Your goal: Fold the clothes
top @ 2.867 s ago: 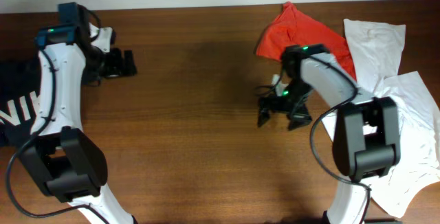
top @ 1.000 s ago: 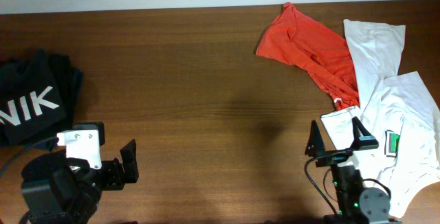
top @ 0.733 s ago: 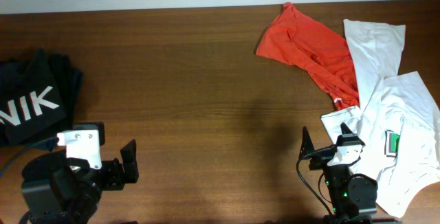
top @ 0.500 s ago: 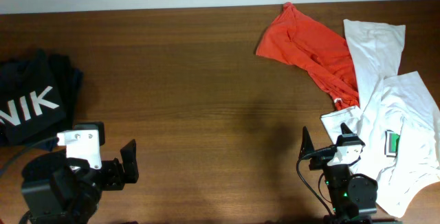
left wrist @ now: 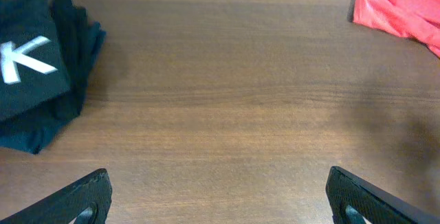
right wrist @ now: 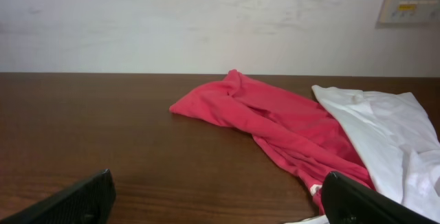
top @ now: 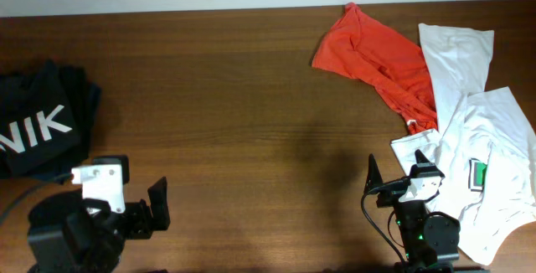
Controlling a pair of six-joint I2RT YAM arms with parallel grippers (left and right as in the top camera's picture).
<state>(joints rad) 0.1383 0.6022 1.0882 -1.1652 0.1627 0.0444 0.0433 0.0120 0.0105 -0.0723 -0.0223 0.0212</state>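
The black T-shirt [top: 38, 131] with white block letters lies bundled at the left edge of the table [top: 234, 97]. The orange-red shirt [top: 377, 55] is crumpled near the far right corner, overlapping the white shirts [top: 477, 139] spread along the right edge. Both arms sit at the near edge. The left gripper [top: 157, 208] and the right gripper [top: 400, 175] each have jaws spread wide, gripping nothing — the right one just beside the white fabric.
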